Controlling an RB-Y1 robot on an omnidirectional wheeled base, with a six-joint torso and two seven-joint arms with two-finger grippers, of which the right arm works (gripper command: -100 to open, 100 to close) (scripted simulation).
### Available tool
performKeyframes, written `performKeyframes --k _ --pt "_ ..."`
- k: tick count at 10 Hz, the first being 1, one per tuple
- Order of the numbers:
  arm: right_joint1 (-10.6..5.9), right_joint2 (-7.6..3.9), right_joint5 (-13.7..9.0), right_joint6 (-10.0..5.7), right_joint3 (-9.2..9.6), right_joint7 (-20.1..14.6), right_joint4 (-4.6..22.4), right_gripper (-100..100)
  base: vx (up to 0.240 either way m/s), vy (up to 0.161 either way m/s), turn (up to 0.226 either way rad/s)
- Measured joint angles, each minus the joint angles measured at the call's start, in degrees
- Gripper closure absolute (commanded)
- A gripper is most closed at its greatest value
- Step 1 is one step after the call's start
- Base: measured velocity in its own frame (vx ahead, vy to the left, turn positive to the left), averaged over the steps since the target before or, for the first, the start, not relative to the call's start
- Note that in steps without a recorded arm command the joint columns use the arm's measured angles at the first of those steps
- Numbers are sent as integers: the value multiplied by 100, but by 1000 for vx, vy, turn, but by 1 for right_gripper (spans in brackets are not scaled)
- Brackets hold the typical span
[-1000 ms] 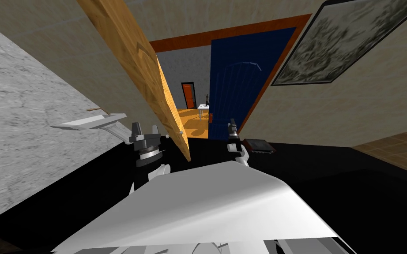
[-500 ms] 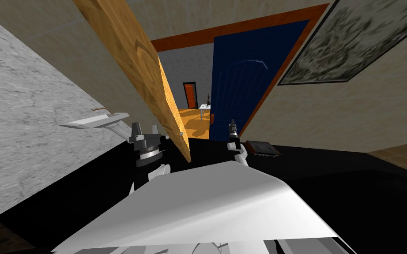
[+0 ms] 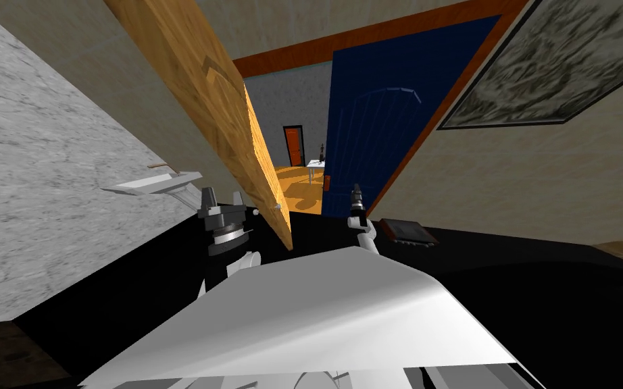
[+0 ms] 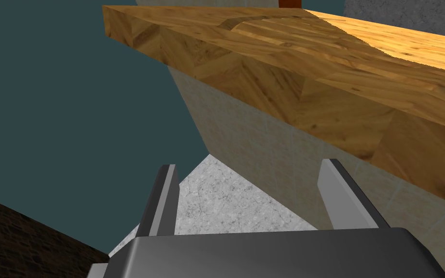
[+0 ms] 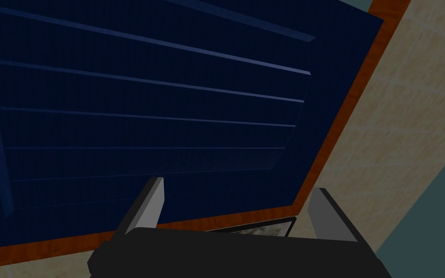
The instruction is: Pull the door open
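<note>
the door (image 3: 236, 128) stands edge-on straight ahead, with the left gripper (image 3: 222, 196) on its left and the right gripper (image 3: 355, 192) on its right. a shelf (image 3: 155, 184) juts from the left wall. right of the gap is a 2nd door (image 3: 371, 128). through the gap are a table (image 3: 313, 163) and a far door (image 3: 293, 145). a picture (image 3: 560, 61) hangs on the right wall, with a flat slab (image 3: 408, 231) below it.

Our left tool (image 3: 222, 196) carries two thin, light grey blade fingers (image 4: 164, 198) on a dark grey box (image 4: 265, 251) with rounded corners. Behind it sits a wrist (image 3: 226, 233) of stacked dark and silvery rings, then a white forearm (image 3: 248, 259). Our right tool (image 3: 355, 192) has the same grey blades on a near-black box, mounted on a white link (image 3: 368, 238).
</note>
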Motion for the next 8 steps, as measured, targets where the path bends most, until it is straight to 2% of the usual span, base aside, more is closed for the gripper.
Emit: performKeyframes --k 4,5,7,8 --pt "-487 62 8 -92 -376 218 759 -100 83 -34 73" --pt "-537 74 8 -94 -422 250 878 -100 62 -15 41" --pt "-744 67 1 -100 -589 313 1225 -100 82 -27 86" --pt "-899 81 2 -116 -697 373 1428 -100 62 -21 36"
